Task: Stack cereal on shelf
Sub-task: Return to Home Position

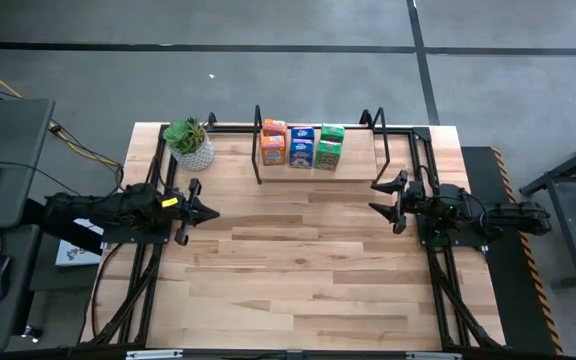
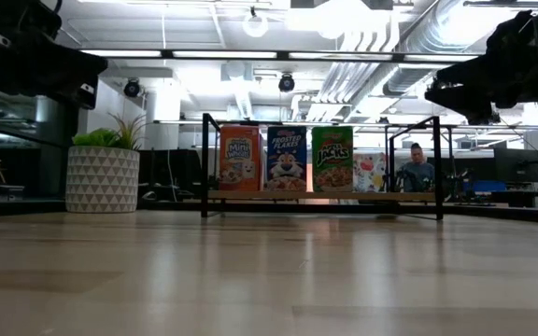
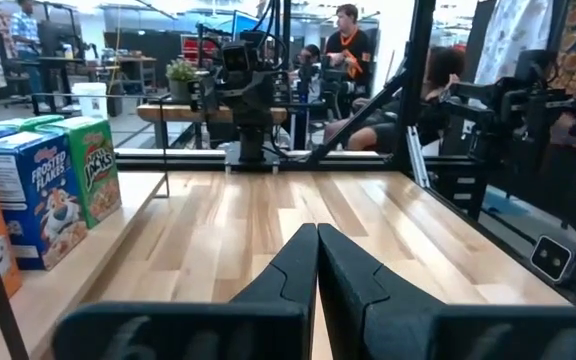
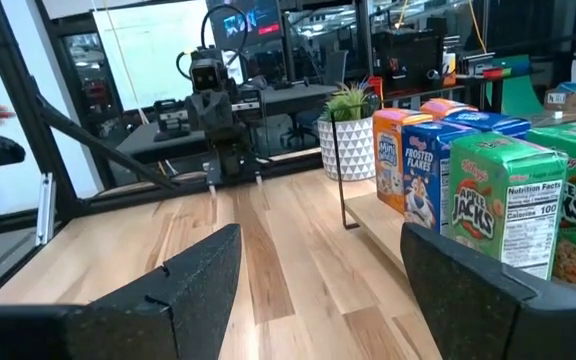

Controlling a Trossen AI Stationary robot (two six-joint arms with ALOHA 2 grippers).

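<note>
The main risk, as I judge it, lies with the right gripper [image 1: 377, 198]. Its jaws are spread, and the shelf [image 1: 358, 150] stands near, off to their side. A wide swing could clip the green Apple Jacks boxes [image 1: 329, 153], the ones closest to those jaws, and knock the rows askew. The left gripper [image 1: 211, 211] has its jaws pressed together, with the potted plant [image 1: 189, 143] near them. All six cereal boxes are on the shelf: two green Apple Jacks, two blue Frosted Flakes boxes [image 1: 302, 153] and two orange Mini-Wheats boxes [image 1: 273, 150]. There is one shelf and one plant.

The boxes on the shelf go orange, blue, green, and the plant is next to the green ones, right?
No. The high view shows the plant beside the orange boxes, not the green boxes. The order on the shelf is right.
</note>
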